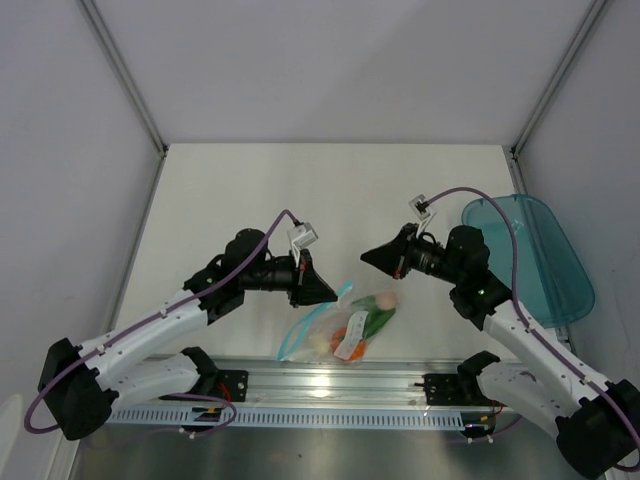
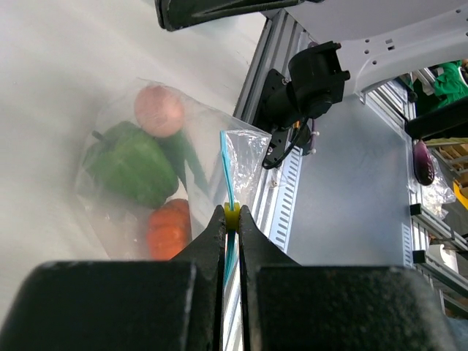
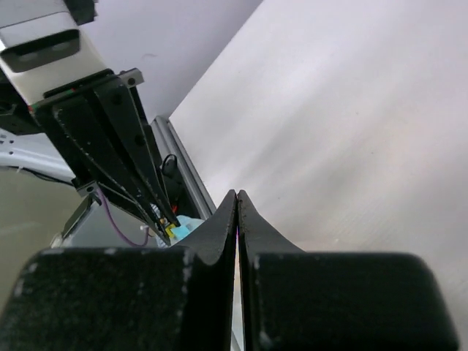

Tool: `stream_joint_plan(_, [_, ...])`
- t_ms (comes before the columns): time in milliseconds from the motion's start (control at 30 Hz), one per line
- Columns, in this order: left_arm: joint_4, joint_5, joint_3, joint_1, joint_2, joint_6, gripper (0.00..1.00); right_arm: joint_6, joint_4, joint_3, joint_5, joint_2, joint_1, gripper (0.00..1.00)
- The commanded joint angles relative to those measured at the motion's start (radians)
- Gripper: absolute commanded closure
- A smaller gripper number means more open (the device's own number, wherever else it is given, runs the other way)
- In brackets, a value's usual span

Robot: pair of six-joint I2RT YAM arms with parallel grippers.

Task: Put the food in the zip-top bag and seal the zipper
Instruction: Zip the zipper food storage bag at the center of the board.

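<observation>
Sealing: judged the only step left; how much was already shut, I could not tell.
Surface: carried the bag at its near edge.
Bag: lay between both arms.
Food: every piece seen was inside the bag.
Zipper: ran up from the left fingers.
Left fingers: clamped on the zipper.
Right fingers: pressed together, empty, apart from the bag.

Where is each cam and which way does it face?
Top external: above and behind, looking down on the table; left arm, right arm show.
Left wrist: along its left gripper, clamped on the zipper, toward the zip-top bag.
Right wrist: past its shut right gripper toward the left gripper.
Top and left wrist share the bag.
</observation>
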State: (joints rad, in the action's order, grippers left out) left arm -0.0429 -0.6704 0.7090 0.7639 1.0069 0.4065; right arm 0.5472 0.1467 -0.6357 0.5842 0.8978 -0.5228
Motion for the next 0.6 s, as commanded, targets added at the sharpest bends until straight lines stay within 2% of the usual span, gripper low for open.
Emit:
stream_joint_plan(0, [-0.031,-0.029,0.009,0.003,-0.034,-0.029,0.99,0.010,0.108,0.005,0.096,-0.002,0.015,1.00])
stream_joint_plan(67, [-0.029,-0.029,0.010,0.003,-0.037,-0.026,1.00,0.034,0.186,0.008,0.260,0.019,0.023,1.00])
stream_joint_plan(133, [-0.025,-0.034,0.010,0.002,-0.037,-0.021,0.99,0.049,0.240,0.005,0.362,0.056,0.018,1.00])
stream_joint_plan(167, [-0.022,-0.035,0.014,0.002,-0.037,-0.018,0.99,0.048,0.238,-0.002,0.403,0.072,0.014,0.95])
stream_joint_plan(200, [-0.015,-0.037,0.012,0.002,-0.037,-0.017,1.00,0.037,0.219,-0.012,0.448,0.084,0.010,0.76])
stream_joint_plan(300, [-0.014,-0.038,0.010,0.000,-0.039,-0.015,0.99,-0.032,0.137,-0.041,0.486,0.116,-0.011,0.61])
stream_joint_plan(367, [-0.011,-0.038,0.012,0.000,-0.039,-0.014,0.99,-0.076,0.081,-0.056,0.493,0.136,-0.019,0.59])
stream_joint_plan(567, [-0.002,-0.041,0.007,0.000,-0.041,-0.008,0.99,-0.081,0.106,-0.055,0.517,0.187,-0.052,0.60])
